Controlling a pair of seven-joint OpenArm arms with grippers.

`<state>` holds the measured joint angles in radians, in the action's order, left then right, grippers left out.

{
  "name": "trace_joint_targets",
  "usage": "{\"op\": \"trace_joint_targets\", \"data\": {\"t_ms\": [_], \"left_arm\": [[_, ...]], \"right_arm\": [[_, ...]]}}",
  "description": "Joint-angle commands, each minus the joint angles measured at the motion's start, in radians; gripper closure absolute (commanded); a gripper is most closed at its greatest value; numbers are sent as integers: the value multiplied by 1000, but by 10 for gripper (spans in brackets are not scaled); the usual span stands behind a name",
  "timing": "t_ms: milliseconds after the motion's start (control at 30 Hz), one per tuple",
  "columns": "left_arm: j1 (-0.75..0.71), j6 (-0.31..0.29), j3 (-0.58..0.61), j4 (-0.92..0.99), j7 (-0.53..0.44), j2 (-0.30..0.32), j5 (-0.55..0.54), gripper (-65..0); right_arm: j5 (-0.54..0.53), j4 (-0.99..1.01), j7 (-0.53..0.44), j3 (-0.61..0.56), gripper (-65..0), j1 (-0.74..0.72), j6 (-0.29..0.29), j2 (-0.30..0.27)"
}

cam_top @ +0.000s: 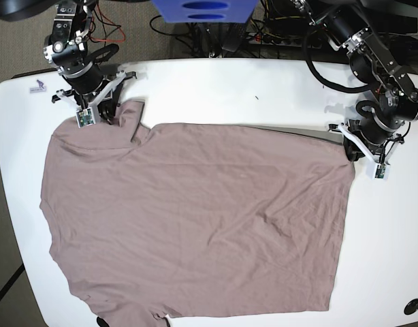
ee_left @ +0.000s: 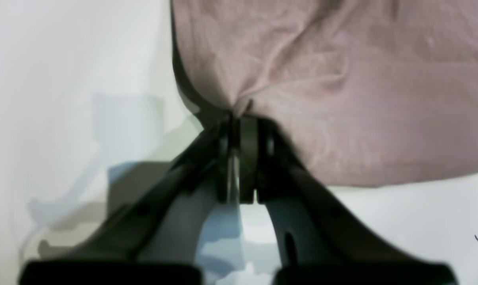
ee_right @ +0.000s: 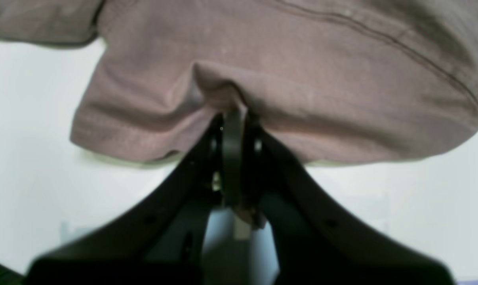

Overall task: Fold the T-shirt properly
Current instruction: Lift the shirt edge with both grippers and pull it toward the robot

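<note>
Grippers both pinched shut on the T-shirt (cam_top: 195, 225), right gripper (ee_right: 233, 114) at its sleeve, left gripper (ee_left: 240, 113) at its hem corner, apparently ready to lift together and fold across.

My white desk (cam_top: 263, 88) has rounded corners, with a small logo sticker (cam_top: 37, 86) at one far corner and a dark round grommet (cam_top: 414, 306) near the opposite near corner. Past its far edge stands a blue box (cam_top: 203, 10) amid a tangle of black cables (cam_top: 263, 34), with a few red wires (cam_top: 108, 28) further along. Grey-brown carpet (cam_top: 11, 41) covers the floor. The light is soft and even.
</note>
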<state>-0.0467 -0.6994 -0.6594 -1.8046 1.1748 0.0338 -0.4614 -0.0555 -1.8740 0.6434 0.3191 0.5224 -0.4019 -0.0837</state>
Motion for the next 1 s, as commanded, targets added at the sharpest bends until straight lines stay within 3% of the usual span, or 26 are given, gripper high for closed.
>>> {"op": "trace_joint_targets", "data": {"t_ms": [0,600,967], "left_arm": [[46,1,-17,4,11,23,-10,-15],[49,1,-10,-2,2,39,46,-16],[5,1,-13,-82,2,36,17,-13]], "right_arm": [[0,4,1,3,-9,-10,0,-9],[-3,44,12,4,-7,-23,3,-14],[-8,-124,24,21,-8,-36,2,-17]]}}
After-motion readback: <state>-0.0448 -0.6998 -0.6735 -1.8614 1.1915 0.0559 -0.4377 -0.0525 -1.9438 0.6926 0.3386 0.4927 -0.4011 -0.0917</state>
